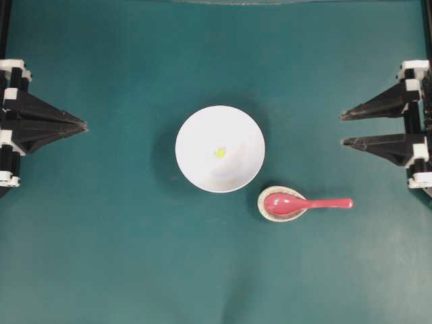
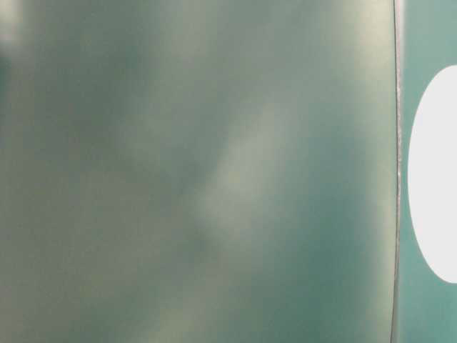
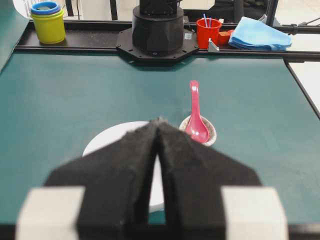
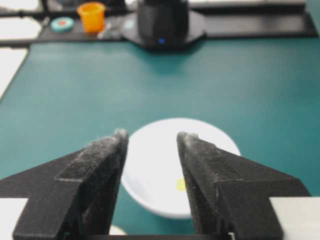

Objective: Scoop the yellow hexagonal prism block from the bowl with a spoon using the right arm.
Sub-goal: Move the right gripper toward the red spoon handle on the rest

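Right claw (image 1: 342, 129) is sitting at the right edge of the overhead frame, its two pointed fingers standing apart with bench showing between them, gripping nothing. Left claw (image 1: 85, 125) is sitting at the left edge, fingers pressed together to a single point, holding nothing. Both are staying well apart from the dishes.

White bowl (image 1: 220, 148) is resting near the middle of the green bench (image 1: 101, 256). Yellow hexagonal prism block (image 1: 220, 153) is lying inside it, near the centre of the bowl's floor.

Red-pink spoon (image 1: 307, 203) is lying just to the lower right of the bowl, scoop sitting in a small speckled spoon rest (image 1: 264, 212), handle pointing toward the right edge of the frame. The rest is sitting just beside the bowl's rim; whether the two are touching cannot be told.

The right wrist view is showing bowl and block low in the frame, between the parted fingers. The table-level view is blurring out, showing only a white shape at its right edge.
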`<state>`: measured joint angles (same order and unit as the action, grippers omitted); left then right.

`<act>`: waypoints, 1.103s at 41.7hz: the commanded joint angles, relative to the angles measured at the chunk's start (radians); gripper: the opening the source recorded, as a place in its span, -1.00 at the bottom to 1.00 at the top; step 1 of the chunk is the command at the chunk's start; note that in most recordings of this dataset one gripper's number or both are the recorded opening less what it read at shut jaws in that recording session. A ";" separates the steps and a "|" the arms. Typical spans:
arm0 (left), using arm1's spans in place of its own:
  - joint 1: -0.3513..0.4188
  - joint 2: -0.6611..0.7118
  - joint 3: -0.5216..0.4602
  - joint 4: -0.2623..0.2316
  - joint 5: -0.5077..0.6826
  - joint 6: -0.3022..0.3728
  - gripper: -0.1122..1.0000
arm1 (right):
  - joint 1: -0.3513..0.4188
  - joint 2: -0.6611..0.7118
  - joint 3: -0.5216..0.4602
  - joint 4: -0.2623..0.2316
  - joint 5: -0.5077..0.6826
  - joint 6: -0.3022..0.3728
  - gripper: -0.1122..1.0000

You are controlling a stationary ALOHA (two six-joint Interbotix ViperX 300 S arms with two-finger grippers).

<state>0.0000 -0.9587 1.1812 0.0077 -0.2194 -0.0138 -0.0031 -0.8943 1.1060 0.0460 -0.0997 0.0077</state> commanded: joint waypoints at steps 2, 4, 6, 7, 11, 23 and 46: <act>0.000 0.003 -0.028 0.003 -0.005 0.000 -0.74 | -0.002 0.018 -0.028 0.009 0.005 0.002 0.15; 0.000 0.005 -0.028 0.003 -0.005 0.000 -0.75 | -0.002 0.025 -0.028 0.012 0.005 0.003 0.16; 0.000 0.003 -0.028 0.003 -0.005 -0.002 -0.74 | -0.002 0.032 -0.025 0.015 0.003 0.003 0.16; 0.000 0.003 -0.028 0.003 -0.006 -0.002 -0.74 | -0.002 0.037 -0.025 0.018 0.003 0.003 0.16; 0.000 0.003 -0.028 0.003 -0.006 -0.002 -0.74 | -0.002 0.055 -0.020 0.037 0.000 0.003 0.16; 0.000 0.002 -0.028 0.003 0.003 0.000 -0.74 | 0.005 0.149 0.077 0.094 -0.097 0.003 0.16; 0.000 -0.002 -0.028 0.003 0.000 0.017 -0.74 | 0.253 0.497 0.225 0.278 -0.632 0.003 0.16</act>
<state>0.0000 -0.9633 1.1812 0.0092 -0.2117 0.0015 0.2132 -0.4479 1.3346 0.2915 -0.6550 0.0123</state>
